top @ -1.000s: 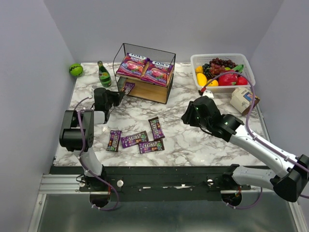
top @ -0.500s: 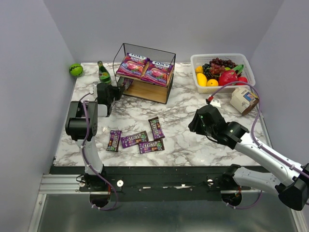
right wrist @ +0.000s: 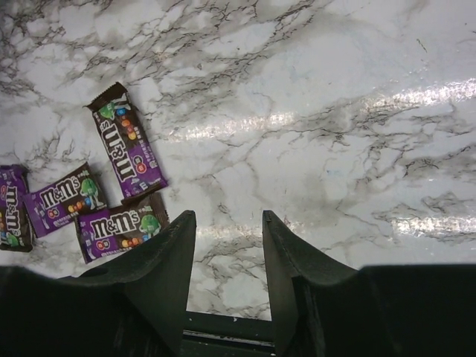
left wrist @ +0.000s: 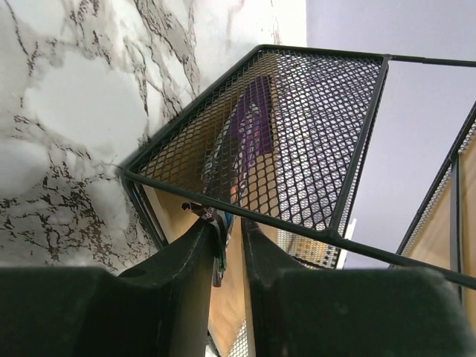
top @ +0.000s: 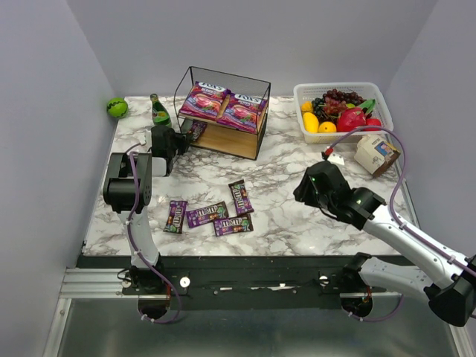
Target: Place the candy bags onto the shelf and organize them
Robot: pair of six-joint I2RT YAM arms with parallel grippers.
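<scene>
The shelf [top: 227, 140] stands at the back centre, and two pink FOX'S candy bags [top: 204, 99] [top: 242, 111] lie flat on its top tier. A dark purple M&M's packet [top: 195, 131] pokes into the shelf's left side on the lower tier. My left gripper [top: 181, 141] is at its near end. In the left wrist view the packet [left wrist: 249, 137] shows through the shelf's mesh [left wrist: 327, 134]. Its end rests against one finger of the left gripper [left wrist: 230, 223], with a gap to the other. Several M&M's packets [top: 206, 214] [right wrist: 126, 141] lie on the front of the table. My right gripper [top: 300, 192] [right wrist: 227, 219] hovers open and empty to their right.
A green bottle [top: 159, 113] stands just left of the shelf, close to my left arm. A green ball [top: 116, 107] lies in the back left corner. A white fruit basket [top: 338, 86] and a beige carton [top: 375, 152] are at the back right.
My left gripper lowered the packet at the shelf's left side, and its jaws have parted. My right arm drew back from the table's middle toward the front right.
</scene>
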